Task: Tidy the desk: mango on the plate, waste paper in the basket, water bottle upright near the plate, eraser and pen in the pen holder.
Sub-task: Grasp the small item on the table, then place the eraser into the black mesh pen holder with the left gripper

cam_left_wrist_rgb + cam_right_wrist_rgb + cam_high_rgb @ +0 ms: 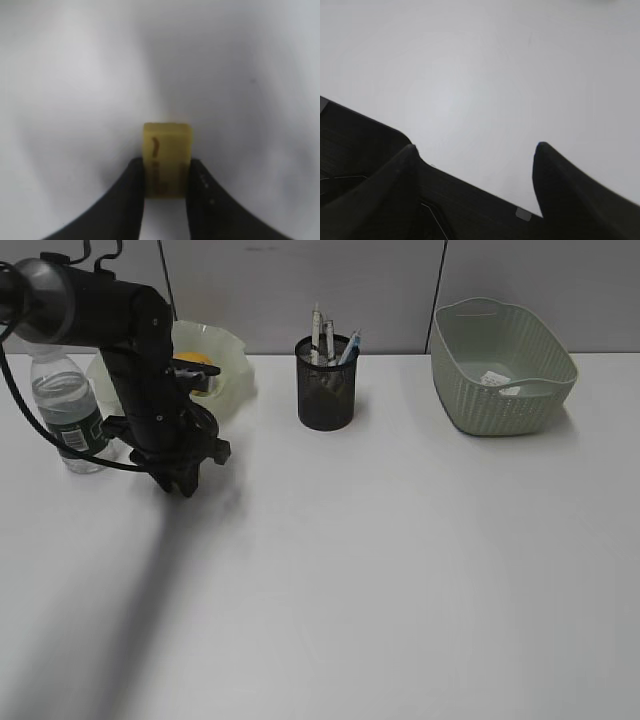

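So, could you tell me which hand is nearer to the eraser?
The left. The left hand has the eraser between its fingers on the desk; the right hand stands open over bare tabletop, no eraser in view.

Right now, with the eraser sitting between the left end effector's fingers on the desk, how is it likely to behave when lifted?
The eraser is a small yellowish block, so it is probably light and fairly stiff. Its flat sides sit squarely against the left end effector's fingers, so it should hold without rolling. A rubbery surface likely resists slipping, though the pinch looks low on the block, so it might tilt slightly.
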Tool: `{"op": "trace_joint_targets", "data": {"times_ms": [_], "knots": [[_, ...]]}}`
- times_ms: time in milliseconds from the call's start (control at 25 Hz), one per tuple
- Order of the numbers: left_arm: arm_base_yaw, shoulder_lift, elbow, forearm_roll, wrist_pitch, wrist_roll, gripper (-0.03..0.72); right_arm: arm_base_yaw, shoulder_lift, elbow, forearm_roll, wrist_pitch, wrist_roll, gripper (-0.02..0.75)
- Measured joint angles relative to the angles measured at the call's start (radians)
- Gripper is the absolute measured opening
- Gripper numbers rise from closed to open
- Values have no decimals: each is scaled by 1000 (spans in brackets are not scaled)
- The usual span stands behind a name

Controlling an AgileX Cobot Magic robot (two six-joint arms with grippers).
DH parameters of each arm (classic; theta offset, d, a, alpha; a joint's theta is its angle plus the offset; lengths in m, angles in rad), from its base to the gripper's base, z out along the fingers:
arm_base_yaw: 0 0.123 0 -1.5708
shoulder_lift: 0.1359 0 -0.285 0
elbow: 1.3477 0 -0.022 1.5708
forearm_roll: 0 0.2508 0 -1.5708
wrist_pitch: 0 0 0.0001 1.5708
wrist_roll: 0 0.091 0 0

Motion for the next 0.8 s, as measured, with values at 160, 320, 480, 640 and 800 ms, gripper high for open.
{"op": "trace_joint_targets", "data": {"times_ms": [160,320,480,640,800], "knots": [[0,1,-6,0,6,0,200,0,0,0,-1,0,0,552],[-4,3,-46,-11,13,0,199,0,0,0,-1,0,0,552],[-6,-4,-156,-28,55,0,199,0,0,0,-1,0,0,552],[-6,-27,-308,-55,66,0,199,0,0,0,-2,0,5,551],[-6,-37,-444,-142,7,0,198,0,0,0,-5,0,6,551]]}}
